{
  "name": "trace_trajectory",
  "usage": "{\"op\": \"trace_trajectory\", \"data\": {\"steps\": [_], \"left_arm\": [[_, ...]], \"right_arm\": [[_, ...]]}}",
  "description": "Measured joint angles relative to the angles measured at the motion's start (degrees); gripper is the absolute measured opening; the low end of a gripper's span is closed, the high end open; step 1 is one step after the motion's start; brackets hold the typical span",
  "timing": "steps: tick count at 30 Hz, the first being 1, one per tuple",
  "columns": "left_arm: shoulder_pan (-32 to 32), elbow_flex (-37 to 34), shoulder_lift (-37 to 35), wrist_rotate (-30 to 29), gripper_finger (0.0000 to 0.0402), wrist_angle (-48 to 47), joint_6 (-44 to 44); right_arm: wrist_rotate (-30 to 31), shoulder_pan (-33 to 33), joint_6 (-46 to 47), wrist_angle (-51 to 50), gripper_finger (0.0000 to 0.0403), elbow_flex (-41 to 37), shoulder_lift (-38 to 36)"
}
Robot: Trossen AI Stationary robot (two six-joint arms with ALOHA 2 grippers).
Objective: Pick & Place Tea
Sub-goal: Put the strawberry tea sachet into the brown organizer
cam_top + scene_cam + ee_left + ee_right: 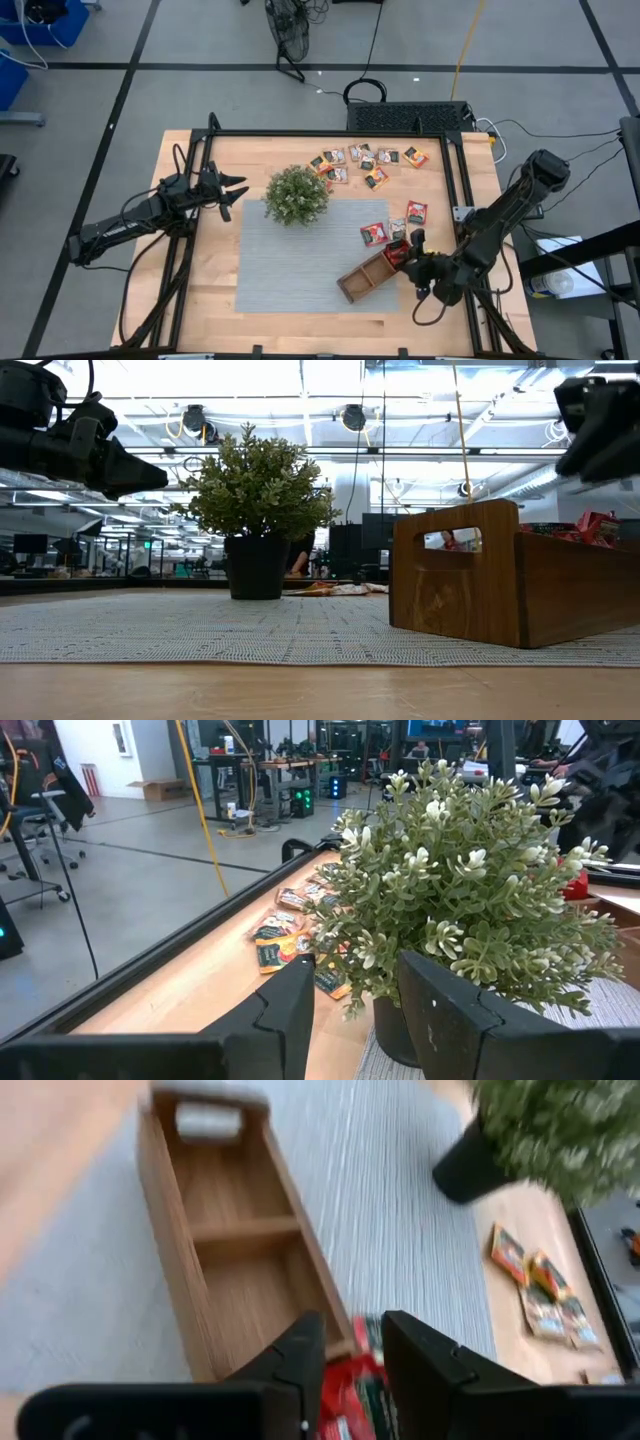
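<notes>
The right pincer (345,1350) is hovering over the tray's (170,1290) near compartment, fingers slightly parted, red tea (350,1390) just beneath. It should be closing its fingers on the red tea. The left pincer (350,1010) is waiting, spread, by the plant (470,890).

A robotics lab or engineering workshop is indicated; a light wooden table (200,300) is framed by black metal rails (330,133) and set on a grey floor marked with dark tape lines (130,80); cables (375,60) are trailed across that floor to a black box (410,117) at the table's far edge; an open hall is seen beyond the table in the low view, with ceiling strip lights (300,450) and overhead ducting; workbenches with lit equipment (300,795), an office chair (40,830), a cardboard box (155,790) and a yellow hanging cable (200,790) are shown in the left wrist view.
</notes>
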Motion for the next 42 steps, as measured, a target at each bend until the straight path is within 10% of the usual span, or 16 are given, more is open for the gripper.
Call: {"op": "trace_trajectory", "data": {"steps": [14,42], "left_arm": [[0.0,0.0,0.0,0.0,0.0147,0.0,0.0],[0.0,0.0,0.0,0.0,0.0147,0.0,0.0]], "right_arm": [[-26.7,-6.9,0.6,-9.0,0.0001,2.6,-3.3],[-33.3,-17.1,-2.9,-14.0,0.0000,2.6,6.6]]}}
